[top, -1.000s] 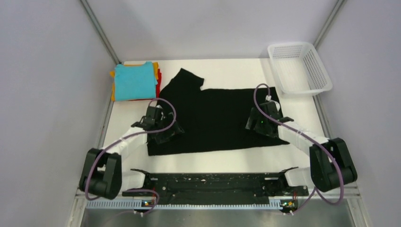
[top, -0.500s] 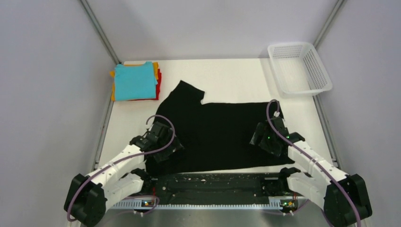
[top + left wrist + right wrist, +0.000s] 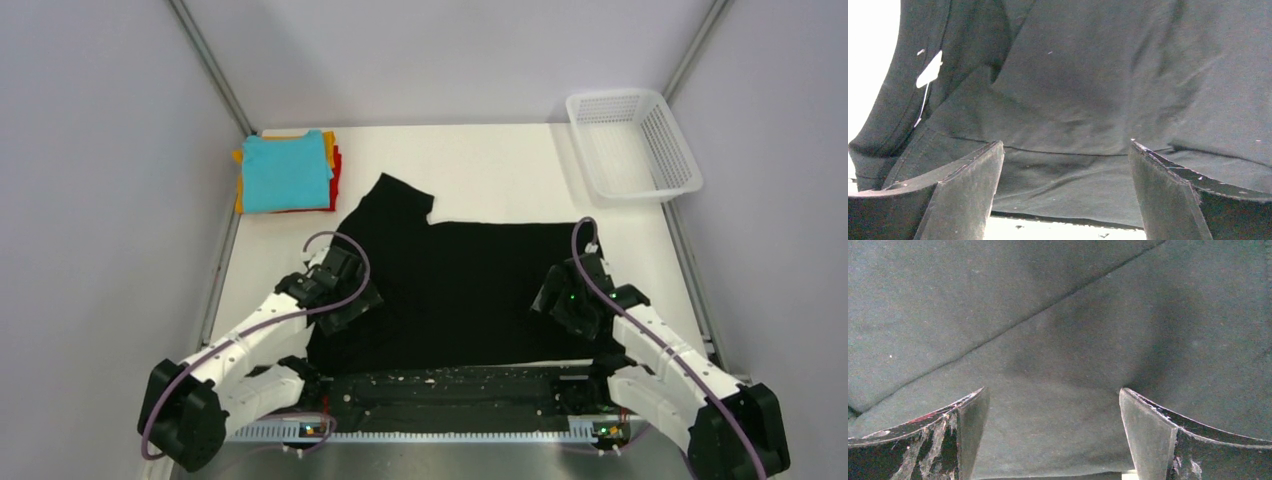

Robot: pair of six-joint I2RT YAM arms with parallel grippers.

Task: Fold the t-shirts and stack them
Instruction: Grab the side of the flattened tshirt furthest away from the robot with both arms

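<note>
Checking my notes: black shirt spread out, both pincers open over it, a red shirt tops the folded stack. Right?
No: the top view shows a teal shirt topping the stack, not a red one. The black shirt is spread out, with left pincer and right pincer open over it.

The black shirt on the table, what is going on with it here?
Two robot arms work on the black t-shirt, which lies spread on the table, not yet folded. The left gripper and the right gripper are low over its near part, both open, gripping nothing. A stack of folded shirts sits at the far left.
</note>
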